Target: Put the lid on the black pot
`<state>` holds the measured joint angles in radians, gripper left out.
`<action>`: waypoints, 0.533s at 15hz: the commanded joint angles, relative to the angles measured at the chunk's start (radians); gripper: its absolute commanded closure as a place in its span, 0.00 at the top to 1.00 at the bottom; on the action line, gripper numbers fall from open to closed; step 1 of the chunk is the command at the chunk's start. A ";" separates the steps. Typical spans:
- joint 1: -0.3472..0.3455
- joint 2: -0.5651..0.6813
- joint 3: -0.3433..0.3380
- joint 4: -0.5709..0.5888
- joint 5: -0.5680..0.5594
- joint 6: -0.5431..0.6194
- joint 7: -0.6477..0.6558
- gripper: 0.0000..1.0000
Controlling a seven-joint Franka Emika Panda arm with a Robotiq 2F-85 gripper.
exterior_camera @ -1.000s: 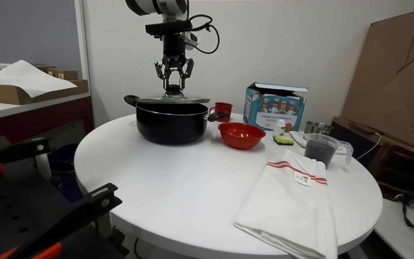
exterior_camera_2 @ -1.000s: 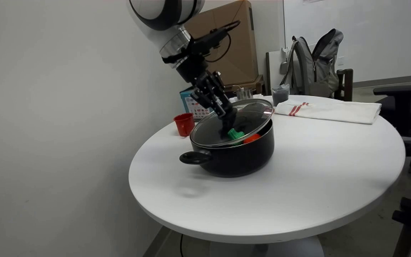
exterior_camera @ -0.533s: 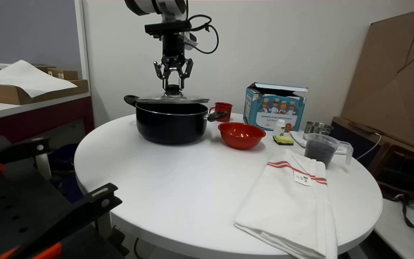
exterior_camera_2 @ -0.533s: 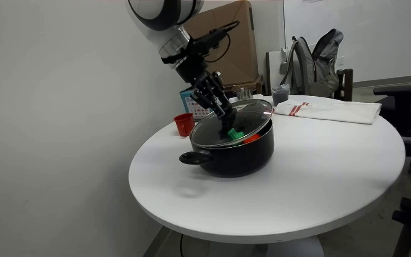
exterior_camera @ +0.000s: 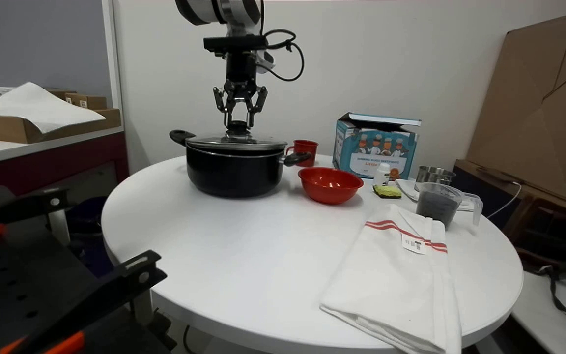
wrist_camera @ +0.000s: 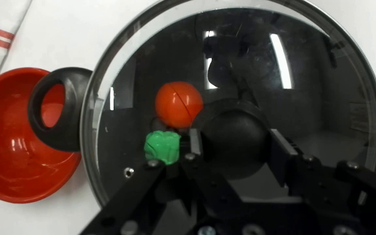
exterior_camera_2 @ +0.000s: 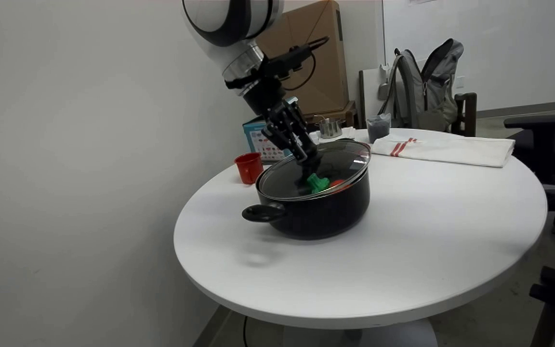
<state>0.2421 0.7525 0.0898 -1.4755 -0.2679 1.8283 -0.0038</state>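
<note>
The black pot (exterior_camera: 234, 177) stands on the white table in both exterior views (exterior_camera_2: 325, 219). The clear glass lid (exterior_camera: 266, 143) lies over the pot's mouth, close to its rim. In an exterior view a narrow dark gap shows between the lid's front edge and the pot's rim; in an exterior view the lid (exterior_camera_2: 337, 156) tilts slightly. My gripper (exterior_camera: 239, 123) is above the lid, shut on its black knob (wrist_camera: 235, 140); in the wrist view both pads meet the knob's sides. Through the glass I see an orange-red ball (wrist_camera: 179, 104) and a green piece (wrist_camera: 162, 147) in the pot.
A red bowl (exterior_camera: 330, 186) stands beside the pot, under one pot handle (wrist_camera: 72, 94) in the wrist view. A red mug (exterior_camera: 305, 151) is behind. A blue box (exterior_camera: 376, 147), sponge (exterior_camera: 387, 191), measuring cup (exterior_camera: 438, 204) and white towel (exterior_camera: 401, 280) lie farther along the table.
In the last half second my gripper has moved down a little with the lid. The lid's raised side has dropped, so it lies flatter and closer to the pot's rim. The pot has not moved.
</note>
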 commanded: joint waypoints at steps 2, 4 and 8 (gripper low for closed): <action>-0.054 -0.069 0.030 -0.087 0.063 0.065 -0.092 0.25; -0.070 -0.092 0.040 -0.124 0.086 0.100 -0.127 0.25; -0.089 -0.127 0.048 -0.185 0.110 0.157 -0.172 0.25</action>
<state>0.1762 0.6925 0.1208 -1.5789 -0.1849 1.9427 -0.1312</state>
